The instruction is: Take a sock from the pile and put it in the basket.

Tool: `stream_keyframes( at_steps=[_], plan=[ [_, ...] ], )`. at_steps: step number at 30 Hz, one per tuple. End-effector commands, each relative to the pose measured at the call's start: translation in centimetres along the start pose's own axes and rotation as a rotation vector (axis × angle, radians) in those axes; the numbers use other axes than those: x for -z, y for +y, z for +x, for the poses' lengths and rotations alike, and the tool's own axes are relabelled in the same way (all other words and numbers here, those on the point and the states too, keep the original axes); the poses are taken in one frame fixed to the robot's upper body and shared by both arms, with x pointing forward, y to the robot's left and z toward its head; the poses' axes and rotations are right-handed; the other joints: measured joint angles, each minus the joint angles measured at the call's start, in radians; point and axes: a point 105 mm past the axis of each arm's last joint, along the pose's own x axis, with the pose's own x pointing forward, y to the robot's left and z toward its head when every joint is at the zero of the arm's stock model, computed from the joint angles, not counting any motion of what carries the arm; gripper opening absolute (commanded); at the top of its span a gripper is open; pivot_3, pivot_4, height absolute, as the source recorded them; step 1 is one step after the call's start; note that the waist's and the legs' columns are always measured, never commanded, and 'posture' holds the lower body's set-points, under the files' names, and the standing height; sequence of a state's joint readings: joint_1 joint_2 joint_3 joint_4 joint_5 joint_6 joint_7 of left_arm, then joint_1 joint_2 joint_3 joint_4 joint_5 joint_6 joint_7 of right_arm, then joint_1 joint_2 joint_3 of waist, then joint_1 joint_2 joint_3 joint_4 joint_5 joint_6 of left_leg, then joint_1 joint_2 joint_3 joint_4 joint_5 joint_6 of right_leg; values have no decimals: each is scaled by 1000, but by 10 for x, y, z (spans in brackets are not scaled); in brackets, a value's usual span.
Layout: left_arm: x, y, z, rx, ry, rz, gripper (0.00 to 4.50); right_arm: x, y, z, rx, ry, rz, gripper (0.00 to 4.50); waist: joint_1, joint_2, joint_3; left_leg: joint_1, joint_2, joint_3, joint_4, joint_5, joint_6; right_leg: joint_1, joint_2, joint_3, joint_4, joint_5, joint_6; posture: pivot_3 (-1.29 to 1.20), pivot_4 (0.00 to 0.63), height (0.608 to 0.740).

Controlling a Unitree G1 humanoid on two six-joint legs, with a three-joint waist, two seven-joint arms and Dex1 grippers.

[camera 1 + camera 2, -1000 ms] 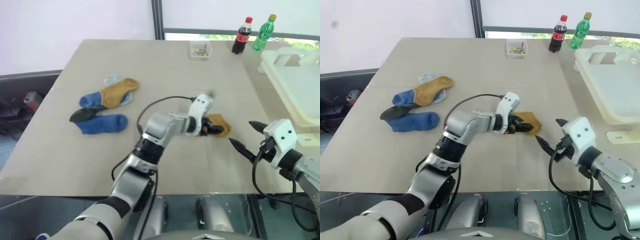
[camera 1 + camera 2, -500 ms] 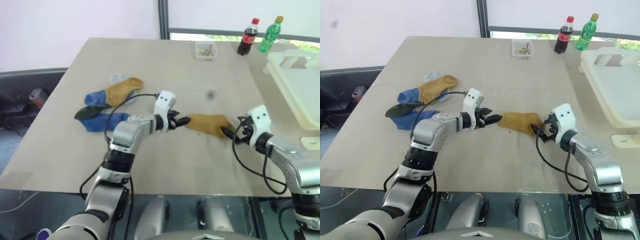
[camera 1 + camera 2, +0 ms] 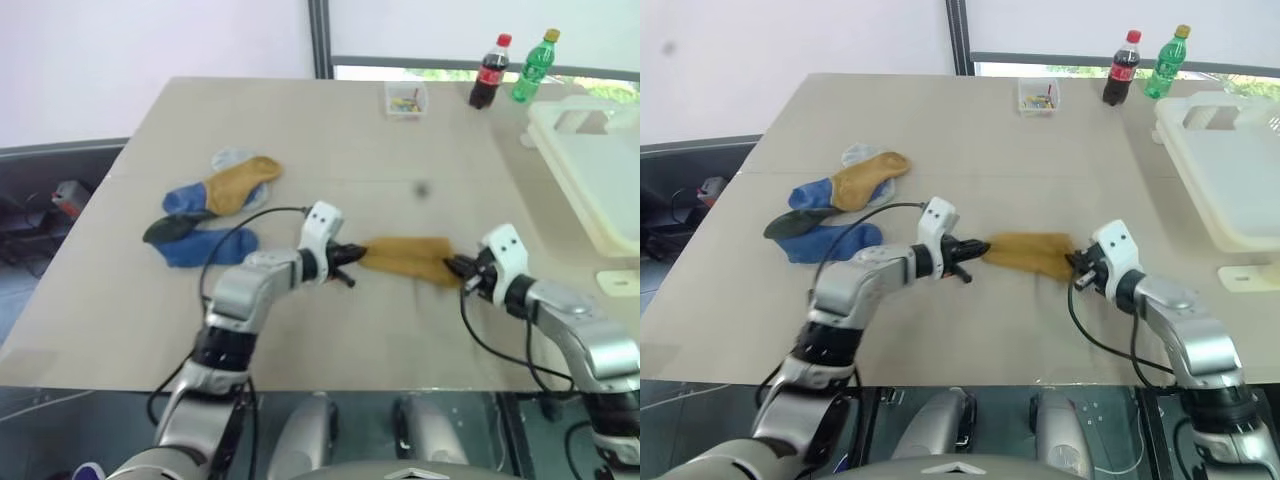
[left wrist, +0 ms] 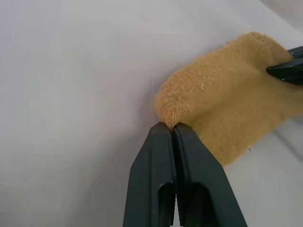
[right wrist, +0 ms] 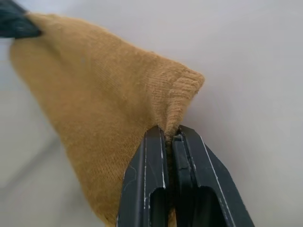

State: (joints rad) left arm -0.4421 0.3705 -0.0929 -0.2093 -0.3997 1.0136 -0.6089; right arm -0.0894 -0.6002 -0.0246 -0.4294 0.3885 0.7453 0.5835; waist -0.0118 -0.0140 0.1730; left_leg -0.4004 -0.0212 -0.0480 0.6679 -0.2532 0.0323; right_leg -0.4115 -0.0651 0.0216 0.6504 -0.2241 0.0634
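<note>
Both grippers newly clamped on sock (image 3: 405,257)

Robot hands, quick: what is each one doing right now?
Left gripper: fingers shut, pinching one end of the mustard-yellow sock.
Right gripper: fingers shut, pinching the sock's other end.

Ribbed knit mustard sock (image 4: 232,109), matt beige table (image 3: 330,130), smooth cream plastic basket (image 3: 590,150)

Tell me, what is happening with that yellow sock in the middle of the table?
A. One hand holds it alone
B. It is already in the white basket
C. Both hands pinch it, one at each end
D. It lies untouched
C: the left hand and right hand each pinch one end of the mustard-yellow sock.
</note>
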Motion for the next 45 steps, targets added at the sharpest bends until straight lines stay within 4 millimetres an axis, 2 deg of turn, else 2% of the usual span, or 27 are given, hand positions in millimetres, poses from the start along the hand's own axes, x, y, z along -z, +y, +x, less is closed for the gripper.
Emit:
stream_keyframes(
  at_steps=[1,6,7,10,12,13,14,16,20,24,26,30,37,45],
  plan=[
    [-8,-15,-22,23,-25,47,27,-10,11,-15,-6,-8,-30,201,0,0,0,1,0,0,0,0,0,1,0,0,0,0,0,0,150,740],
    [13,-19,-19,18,43,49,27,9,15,-13,20,74,-68,201,2,0,0,2,0,0,2,0,0,2,0,0,1,0,0,0,150,740],
    [18,-20,-17,21,60,45,314,12,16,-11,15,81,-74,77,2,0,0,2,0,0,2,0,0,2,0,0,1,0,0,0,150,740],
    [19,-19,-13,-8,64,33,1140,18,12,-8,26,83,-81,955,2,0,0,2,0,0,2,0,0,2,0,0,1,0,0,0,150,740],
    [13,-12,-17,-61,43,67,2061,14,11,-11,24,56,-105,1922,1,0,0,1,0,0,2,0,0,1,0,0,0,0,0,0,150,740],
    [9,-8,-21,-82,27,82,2686,8,11,-13,30,18,-105,2596,1,0,0,2,0,0,1,0,0,1,0,0,0,0,0,0,150,740],
    [4,-5,-27,-102,3,110,2974,-1,13,-16,17,-31,-99,3136,1,0,0,2,0,0,1,0,0,1,1,0,0,0,0,0,150,740],
    [-10,9,-40,-187,-66,170,2974,-25,17,-26,-20,-144,-126,3204,-1,0,0,2,0,0,1,0,0,1,1,0,1,0,0,0,150,740],
    [-29,42,-53,-381,-157,216,2974,-55,22,-35,-65,-288,-157,3204,2,0,1,2,1,1,1,0,0,1,1,0,0,0,0,0,150,740],
    [-52,84,-58,-637,-210,275,2974,-82,26,-28,-94,-391,-202,3204,11,-1,1,2,0,0,2,0,0,2,1,-1,-1,0,0,0,150,740],
    [-60,97,-61,-708,-229,275,2974,-90,29,-23,-110,-410,-222,3204,11,-1,1,1,-1,0,2,0,0,2,1,-1,-1,0,0,0,150,740],
    [-61,113,-70,-817,-229,260,2974,-97,32,-15,-124,-424,-244,3204,8,-1,1,0,-1,0,1,0,0,1,0,-1,-1,0,0,0,150,740],
    [-54,134,-94,-1002,-235,197,2974,-97,40,-7,-160,-418,-269,3204,6,-2,1,-1,-1,-1,0,0,0,0,-1,-2,-2,0,0,0,150,740],
    [-36,151,-100,-1072,-166,176,2974,-95,43,-4,-171,-412,-268,3204,7,-2,1,0,-2,-2,0,0,0,0,-1,-2,0,0,0,0,150,740]
  ],
)
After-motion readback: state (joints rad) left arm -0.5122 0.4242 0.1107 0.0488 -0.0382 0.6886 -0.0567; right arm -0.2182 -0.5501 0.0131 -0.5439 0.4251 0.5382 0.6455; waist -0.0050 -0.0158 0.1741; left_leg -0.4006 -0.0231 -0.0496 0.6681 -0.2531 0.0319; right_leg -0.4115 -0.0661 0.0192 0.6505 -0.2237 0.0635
